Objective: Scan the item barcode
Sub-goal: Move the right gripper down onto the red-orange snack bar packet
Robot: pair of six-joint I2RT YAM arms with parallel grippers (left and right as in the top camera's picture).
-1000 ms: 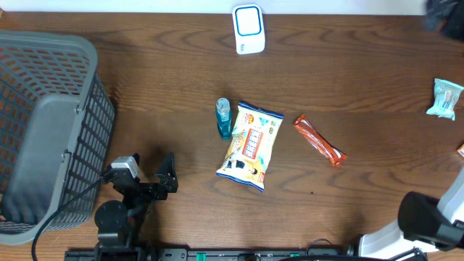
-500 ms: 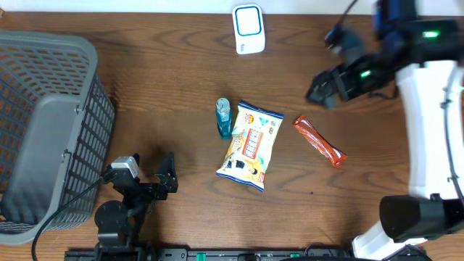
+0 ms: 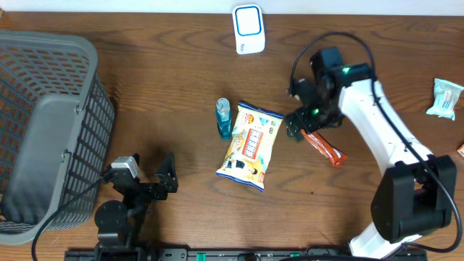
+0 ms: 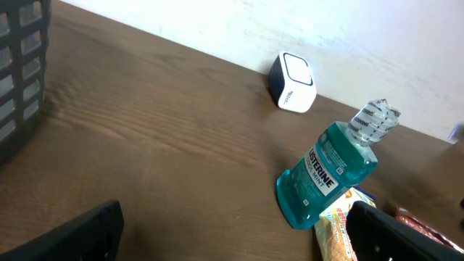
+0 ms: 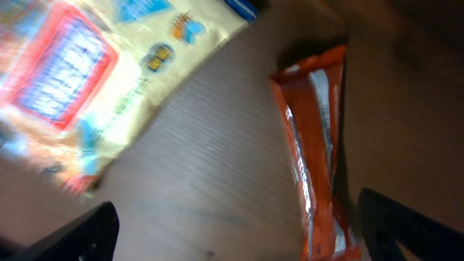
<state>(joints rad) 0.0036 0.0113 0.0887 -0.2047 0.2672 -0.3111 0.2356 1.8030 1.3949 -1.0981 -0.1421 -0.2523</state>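
Mid-table lie three items: a teal mouthwash bottle (image 3: 223, 118) (image 4: 326, 170), a yellow snack bag (image 3: 250, 145) (image 5: 87, 80) and an orange bar wrapper (image 3: 324, 148) (image 5: 315, 145). The white and blue scanner (image 3: 248, 29) (image 4: 292, 83) stands at the far edge. My right gripper (image 3: 299, 129) (image 5: 239, 239) hovers open over the bar's near-bag end; in the right wrist view the bar runs down between the fingers, close to the right one. My left gripper (image 3: 165, 177) (image 4: 232, 246) is held open well above the table at the front left, empty, pointing at the bottle.
A grey mesh basket (image 3: 43, 130) (image 4: 22, 65) fills the left side. A pale blue packet (image 3: 444, 98) lies at the right edge. The right arm stretches from the front right corner across to the bar.
The right arm has swung in from the right side and come down over the orange bar. The left arm and the items have not moved.
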